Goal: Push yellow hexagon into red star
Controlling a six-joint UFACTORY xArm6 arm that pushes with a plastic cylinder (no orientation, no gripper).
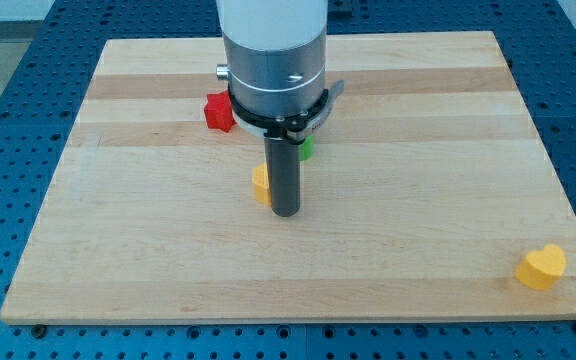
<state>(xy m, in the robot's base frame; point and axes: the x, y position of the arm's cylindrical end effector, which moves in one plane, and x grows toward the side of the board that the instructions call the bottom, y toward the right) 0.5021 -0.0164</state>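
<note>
The yellow hexagon [260,184] lies near the middle of the wooden board, partly hidden behind my rod. The red star [218,112] lies above and to the left of it, next to the arm's silver body. My tip [286,211] rests on the board right against the hexagon's right side, slightly below it. A gap of bare wood separates the hexagon from the star.
A green block [307,149] peeks out just right of the rod, mostly hidden, shape unclear. A yellow heart [541,267] lies near the board's bottom right corner. The wooden board [418,120] sits on a blue perforated table.
</note>
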